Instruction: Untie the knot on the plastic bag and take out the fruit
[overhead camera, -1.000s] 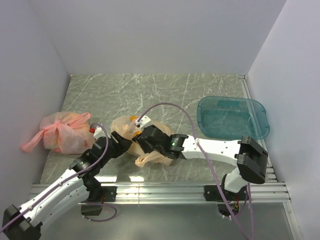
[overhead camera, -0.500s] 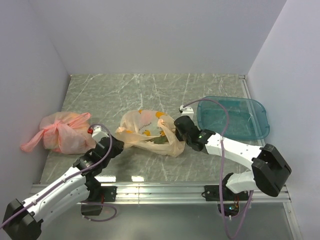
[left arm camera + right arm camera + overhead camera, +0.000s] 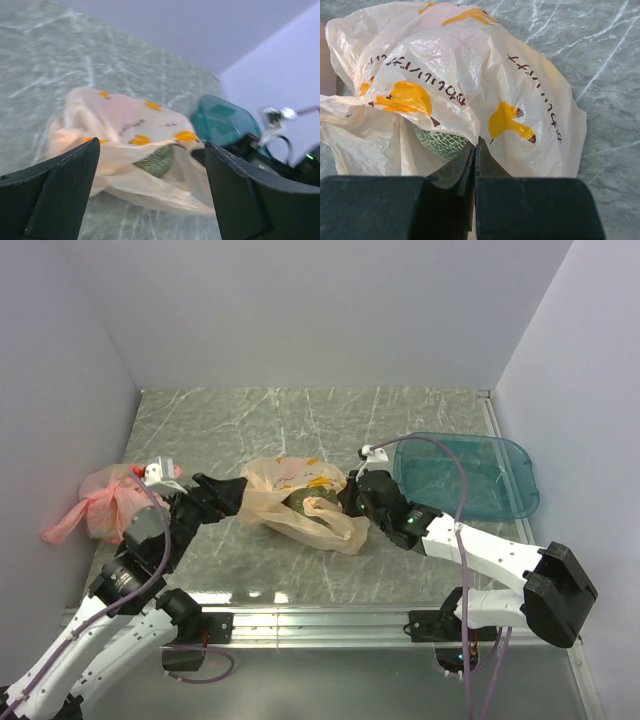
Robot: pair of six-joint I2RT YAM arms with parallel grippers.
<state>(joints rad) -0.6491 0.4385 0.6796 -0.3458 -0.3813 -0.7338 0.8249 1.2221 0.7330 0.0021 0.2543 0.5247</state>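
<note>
Bag material: I see the plastic bag (image 3: pixel 285 480) as thin, crinkled, translucent pale beige film with orange marks and a line of dark print.
Bag position: it lies slumped in the middle of the table (image 3: pixel 300 420), between my two grippers.
Bag mouth: it gapes on the near right side, and one loose handle loop trails towards me.
Fruit: one round melon (image 3: pixel 440 142) with grey-green netted rind sits inside the mouth. The film hides the rest of the contents.
Table surface: flat grey-green marble pattern with white veins.
Surroundings, left: a knotted pink bag (image 3: pixel 115 505) sits by the left wall, well apart from the beige bag. My left arm crosses in front of it.
Surroundings, right: a clear teal tray (image 3: pixel 470 480), a rounded rectangle, sits near the right wall just beyond my right arm.
Obstruction: beige film drapes over the top of the melon.
Left gripper (image 3: pixel 236 496): its fingers stand spread wide with nothing between them. It sits at the bag's left end with the bag straight ahead. I cannot tell whether it touches the film.
Right gripper (image 3: pixel 476 144): its jaws are closed flat together. The tips sit at the mouth edge on the bag's right side, just beside the melon. I cannot tell whether a fold of film is pinched.
</note>
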